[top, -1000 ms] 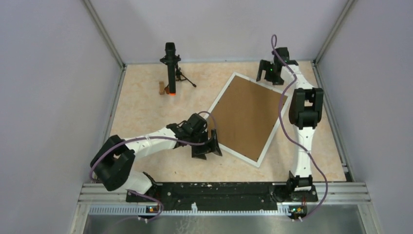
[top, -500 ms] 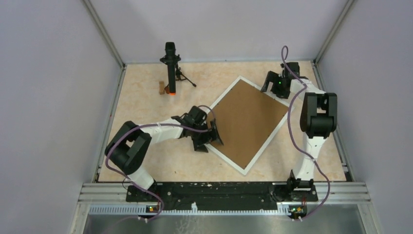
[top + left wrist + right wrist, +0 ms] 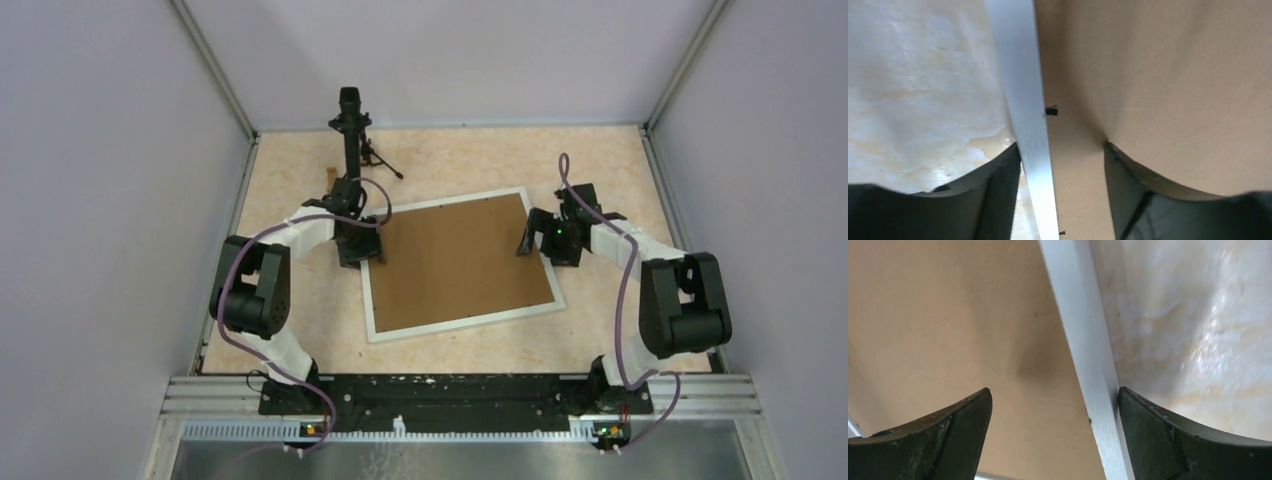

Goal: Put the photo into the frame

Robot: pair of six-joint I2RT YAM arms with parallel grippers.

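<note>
White frame (image 3: 466, 319), brown cardboard (image 3: 460, 262) inside, left pincer (image 3: 1061, 146), right pincer (image 3: 1054, 390) spread astride rails

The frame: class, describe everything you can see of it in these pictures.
The frame is a thin white rectangle with narrow flat rails, lying flat and slightly skewed on the marbled table. A brown cardboard sheet fills its opening. The left hand straddles its left rail and the right hand its right rail, both open.

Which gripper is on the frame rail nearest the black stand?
The left gripper: it straddles the frame at its left rail, close to the black stand. The right gripper straddles the opposite rail, across the brown backing.
</note>
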